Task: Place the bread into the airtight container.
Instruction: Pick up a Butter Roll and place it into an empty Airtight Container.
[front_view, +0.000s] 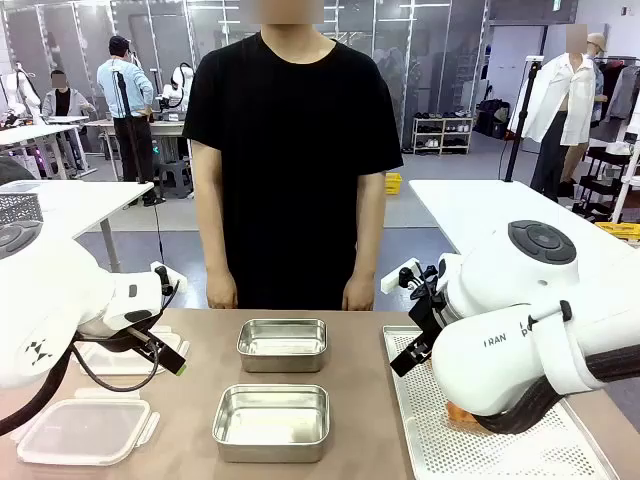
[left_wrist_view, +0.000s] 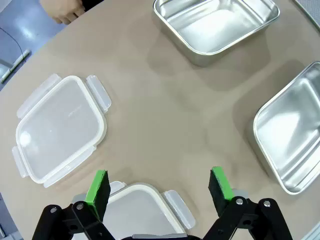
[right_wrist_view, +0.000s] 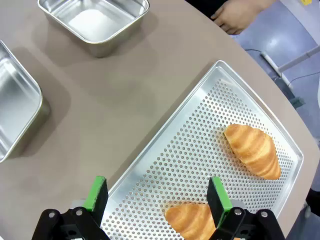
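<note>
Two golden croissants lie on a perforated metal tray (right_wrist_view: 186, 150): one (right_wrist_view: 253, 150) toward its far side and one (right_wrist_view: 192, 220) just under my right gripper (right_wrist_view: 157, 194), which hangs open above the tray with nothing between its fingers. Two bare metal containers stand mid-table, the farther one (front_view: 282, 344) behind the nearer one (front_view: 271, 421). My left gripper (left_wrist_view: 159, 186) is open over the tabletop on the left, above a clear plastic lid (left_wrist_view: 141, 214). A second lid (left_wrist_view: 60, 128) lies beside it. In the front view, a bit of croissant (front_view: 460, 412) peeks out under my right arm.
The person stands at the far edge with both hands hanging by the table, one hand (right_wrist_view: 240, 12) near the tray's far corner and the other (left_wrist_view: 62, 10) beyond the lids. Open tabletop lies between the containers and the tray (front_view: 500, 450).
</note>
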